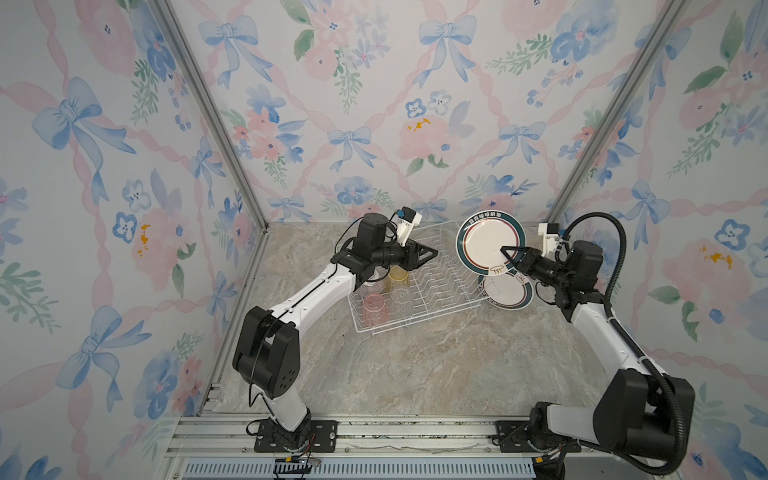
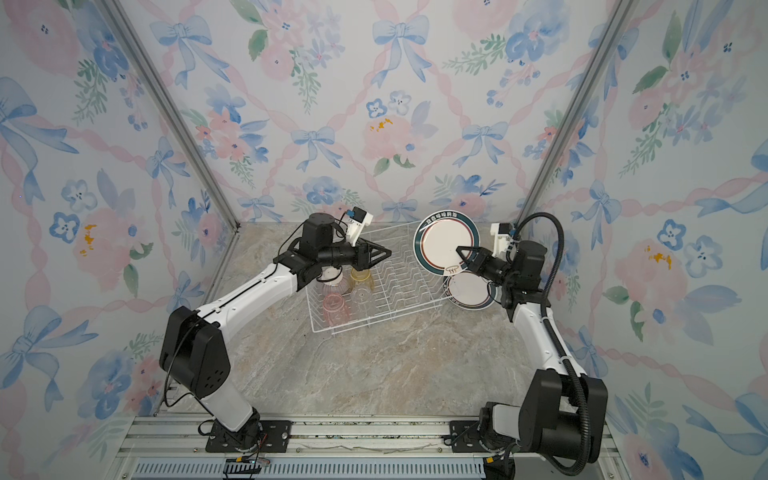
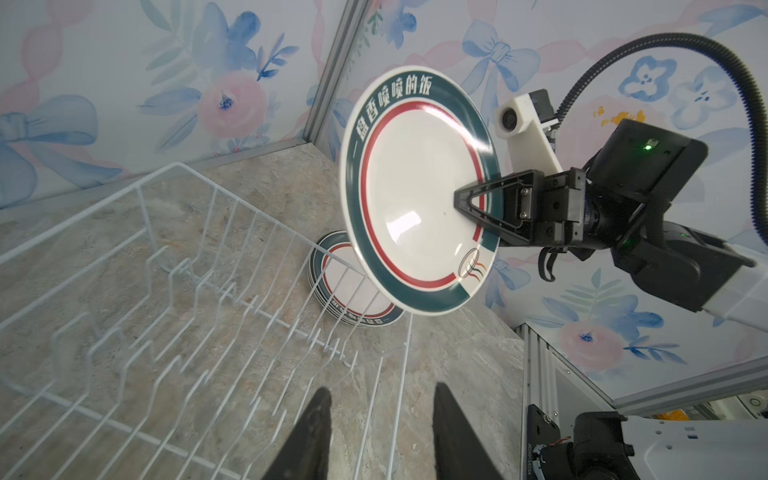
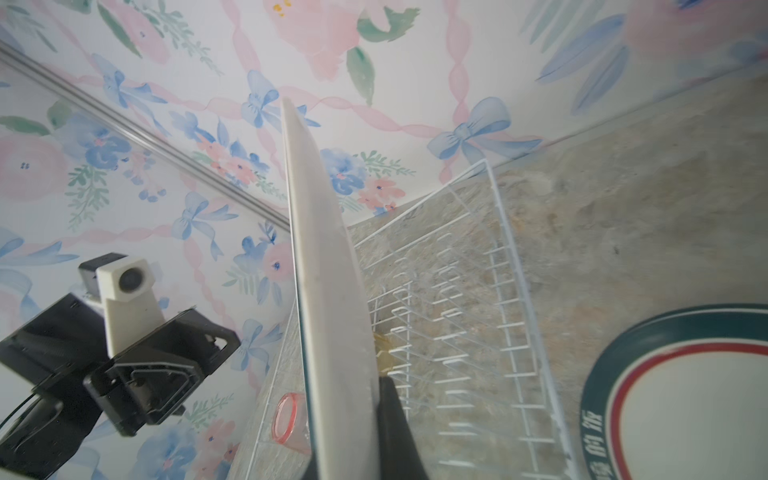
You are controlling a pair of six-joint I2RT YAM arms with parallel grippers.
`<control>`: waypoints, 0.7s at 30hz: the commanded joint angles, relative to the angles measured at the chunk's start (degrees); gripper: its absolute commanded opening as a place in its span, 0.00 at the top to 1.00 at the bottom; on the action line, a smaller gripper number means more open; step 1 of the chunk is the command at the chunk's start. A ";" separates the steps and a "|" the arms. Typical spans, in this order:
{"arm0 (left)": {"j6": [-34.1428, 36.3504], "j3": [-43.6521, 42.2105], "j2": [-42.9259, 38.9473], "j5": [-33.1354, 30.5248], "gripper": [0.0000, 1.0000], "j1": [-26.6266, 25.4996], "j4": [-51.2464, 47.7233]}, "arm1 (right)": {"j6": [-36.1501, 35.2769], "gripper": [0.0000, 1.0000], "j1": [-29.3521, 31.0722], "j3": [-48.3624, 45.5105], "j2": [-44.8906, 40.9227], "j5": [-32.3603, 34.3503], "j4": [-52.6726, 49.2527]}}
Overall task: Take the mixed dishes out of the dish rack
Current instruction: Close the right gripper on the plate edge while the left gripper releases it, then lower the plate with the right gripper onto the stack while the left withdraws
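My right fingers (image 3: pixel 462 198) were clamped on the rim of the glossy plate (image 3: pixel 415 195): stiff, slippery, breakable, I judged; left fingers (image 3: pixel 451 436) stood apart

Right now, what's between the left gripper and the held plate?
Only bare dish rack prongs between left gripper and plate; the left wrist view shows it.
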 commanded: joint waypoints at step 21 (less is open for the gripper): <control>9.23 -2.38 -4.79 -25.84 0.62 -0.46 -12.14 | -2.02 1.00 -13.08 -0.83 11.06 13.52 -17.41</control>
